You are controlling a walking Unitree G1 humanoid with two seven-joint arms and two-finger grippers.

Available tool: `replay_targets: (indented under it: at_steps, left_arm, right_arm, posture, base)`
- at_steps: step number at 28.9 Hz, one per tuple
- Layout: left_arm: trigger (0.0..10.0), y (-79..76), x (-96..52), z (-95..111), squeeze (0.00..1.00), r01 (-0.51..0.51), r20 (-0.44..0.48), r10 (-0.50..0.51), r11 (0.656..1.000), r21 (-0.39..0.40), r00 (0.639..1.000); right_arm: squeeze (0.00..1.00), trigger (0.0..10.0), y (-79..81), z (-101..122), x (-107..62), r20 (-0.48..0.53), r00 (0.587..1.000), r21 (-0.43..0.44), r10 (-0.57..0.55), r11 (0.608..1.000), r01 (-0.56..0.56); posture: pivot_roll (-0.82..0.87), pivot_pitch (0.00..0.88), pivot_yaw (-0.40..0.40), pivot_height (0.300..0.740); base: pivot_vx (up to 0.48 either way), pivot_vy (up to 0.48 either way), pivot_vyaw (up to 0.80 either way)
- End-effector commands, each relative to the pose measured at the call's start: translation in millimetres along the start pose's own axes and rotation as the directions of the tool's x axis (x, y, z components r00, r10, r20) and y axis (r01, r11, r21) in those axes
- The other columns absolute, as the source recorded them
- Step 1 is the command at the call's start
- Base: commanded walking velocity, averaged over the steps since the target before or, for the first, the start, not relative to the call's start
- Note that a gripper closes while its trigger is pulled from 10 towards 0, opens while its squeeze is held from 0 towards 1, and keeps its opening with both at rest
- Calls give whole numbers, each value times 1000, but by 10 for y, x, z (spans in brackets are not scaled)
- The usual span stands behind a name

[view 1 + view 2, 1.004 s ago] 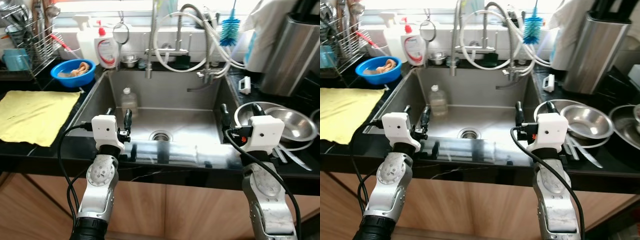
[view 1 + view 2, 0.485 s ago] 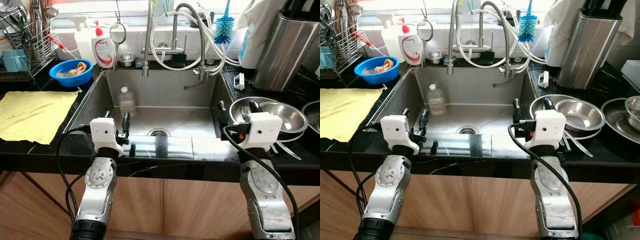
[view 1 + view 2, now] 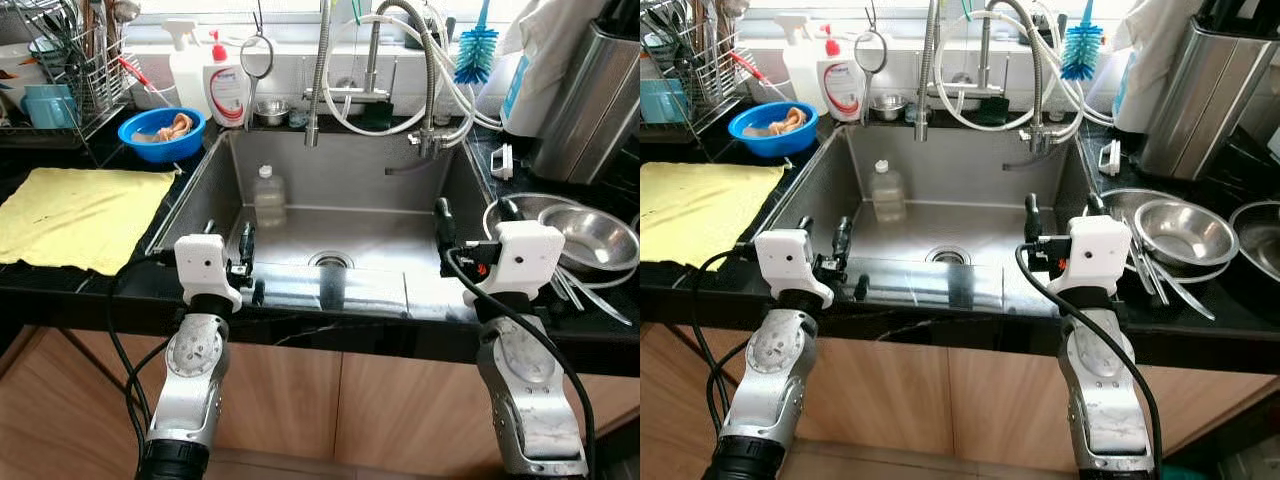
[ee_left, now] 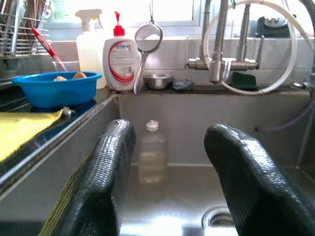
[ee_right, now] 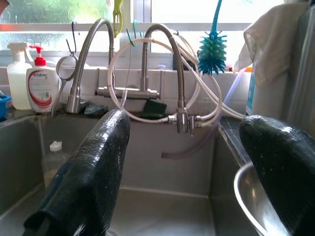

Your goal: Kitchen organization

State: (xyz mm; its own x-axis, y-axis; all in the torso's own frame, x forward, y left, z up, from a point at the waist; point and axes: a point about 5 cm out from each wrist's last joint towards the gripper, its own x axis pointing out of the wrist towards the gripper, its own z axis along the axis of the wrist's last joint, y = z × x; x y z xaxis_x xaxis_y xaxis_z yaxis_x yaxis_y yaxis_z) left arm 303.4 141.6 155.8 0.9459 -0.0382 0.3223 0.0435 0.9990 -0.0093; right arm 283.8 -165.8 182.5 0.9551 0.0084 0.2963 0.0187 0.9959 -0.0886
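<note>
One clear plastic bottle [image 3: 266, 196] stands upright in the steel sink [image 3: 200, 190], at its back left, long axis vertical. Two steel bowls [image 3: 590, 236] sit right of the sink. Left gripper [image 3: 228, 243] and right gripper [image 3: 470, 215] hover at the sink's front edge, fingers spread, holding nothing.

Before us, the glossy black stone countertop [image 3: 120, 290] bears a yellow cloth [image 3: 75, 216], a round blue plastic bowl [image 3: 160, 134], a wire dish rack [image 3: 85, 70], and nested steel bowls [image 3: 590, 238] beside its stainless sink [image 3: 340, 215].
</note>
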Motion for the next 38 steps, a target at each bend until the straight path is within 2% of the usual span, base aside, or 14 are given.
replay_targets:
  at_steps: [1,23,26,27,31,34,38]
  left_arm:
    - [10000,-4,-12,45,0,1,19,-1,1000,16,1000]
    - [10000,-1,-26,40,0,9,2,-9,1000,17,1000]
    - [10000,-6,-34,40,0,10,3,-10,1000,16,1000]
    - [10000,-10,-40,30,0,12,1,-12,1000,15,1000]
    - [10000,-14,-45,8,0,16,-5,-16,1000,17,1000]
    - [10000,-26,-32,-5,0,20,-7,-20,1000,16,1000]
    - [10000,-52,-35,-9,0,32,-6,-32,999,12,999]
  right_arm:
    - [0,10000,-6,-20,-2,-14,1000,2,0,1000,0]
    - [0,10000,-10,-26,-18,-20,1000,-2,-11,1000,11]
    - [0,10000,-70,-44,-117,-29,998,-24,-54,998,54]
    - [0,10000,-151,-26,-158,-20,993,-49,-112,993,111]
    - [0,10000,-189,32,-173,11,992,-77,-123,989,123]
    - [0,10000,-367,59,-200,15,968,-133,-250,959,250]
    - [0,10000,-394,63,-229,9,956,-150,-293,945,291]
  posture:
    - [-135,0,46,740]
    - [-135,0,54,740]
    - [-137,0,54,740]
    - [-140,0,54,740]
    - [-146,0,53,740]
    - [-150,0,55,740]
    - [-153,0,55,740]
  base:
    - [0,0,0]
    - [0,0,0]
    - [0,0,0]
    - [0,0,0]
    - [0,0,0]
    - [0,0,0]
    - [0,0,0]
